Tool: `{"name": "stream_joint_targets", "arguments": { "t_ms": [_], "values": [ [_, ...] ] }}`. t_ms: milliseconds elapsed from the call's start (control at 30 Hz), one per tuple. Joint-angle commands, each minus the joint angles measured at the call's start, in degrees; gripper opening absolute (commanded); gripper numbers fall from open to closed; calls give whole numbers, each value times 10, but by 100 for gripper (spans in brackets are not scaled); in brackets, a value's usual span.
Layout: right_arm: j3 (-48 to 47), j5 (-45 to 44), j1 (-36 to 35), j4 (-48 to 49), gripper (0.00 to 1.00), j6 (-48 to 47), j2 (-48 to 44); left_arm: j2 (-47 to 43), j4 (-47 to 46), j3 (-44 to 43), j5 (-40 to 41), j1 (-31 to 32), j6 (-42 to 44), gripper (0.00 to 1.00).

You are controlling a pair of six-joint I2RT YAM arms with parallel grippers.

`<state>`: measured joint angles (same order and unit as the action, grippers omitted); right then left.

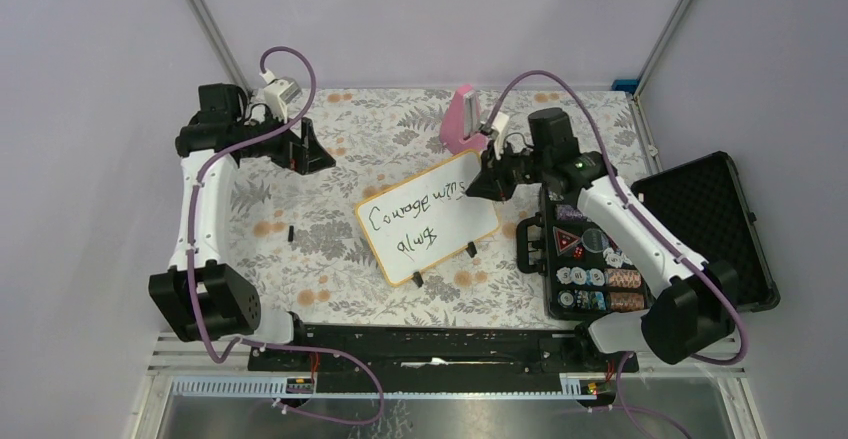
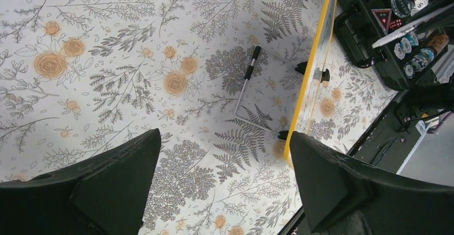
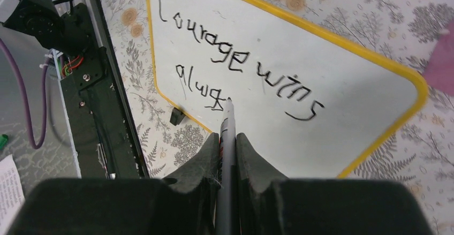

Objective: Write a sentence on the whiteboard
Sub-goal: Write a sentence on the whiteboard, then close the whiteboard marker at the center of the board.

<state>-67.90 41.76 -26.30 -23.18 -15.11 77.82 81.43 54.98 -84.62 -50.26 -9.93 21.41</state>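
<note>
White board surface carried the work: the whiteboard sat at an angle in the middle of the floral cloth, between the two arms and just beside the open black case, where the right arm could reach across it. The sentence ran in two lines of black script. The upper line read "Courage wins"; the lower began "alwa", with its last strokes crowded and hard to read. The right gripper was pressed together on the marker, which lay lengthwise between the fingers with its tip toward the end of the lower line. That hold kept the tip steady and pointed squarely at the writing face. The tip was held clear of the board. The left gripper was well apart from the board, at the far left of the table. Its fingers were spread wide over bare cloth with nothing between them, which kept it out of the writing arm's way. The last word was judged unfinished, so the closing letters were outstanding. The chief risk noted was the board sliding under the tip's pressure, though a wire stand behind propped it up.
</note>
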Motion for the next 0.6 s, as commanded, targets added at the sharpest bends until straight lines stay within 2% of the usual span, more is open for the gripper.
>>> {"name": "stream_joint_targets", "arguments": {
  "t_ms": [0, 133, 333, 567],
  "values": [
    [-10, 38, 60, -11, 8, 23, -27, -18, -15, 7, -3, -12, -15, 99],
    [5, 38, 101, -6, 8, 37, -38, -24, -57, 34, 10, -15, -52, 99],
    [43, 37, 169, 38, 8, 90, -47, -51, -136, 87, 75, -14, -119, 99],
    [77, 17, 213, 71, 7, 114, -41, -56, -177, 140, 117, -15, -131, 99]
  ]
}}
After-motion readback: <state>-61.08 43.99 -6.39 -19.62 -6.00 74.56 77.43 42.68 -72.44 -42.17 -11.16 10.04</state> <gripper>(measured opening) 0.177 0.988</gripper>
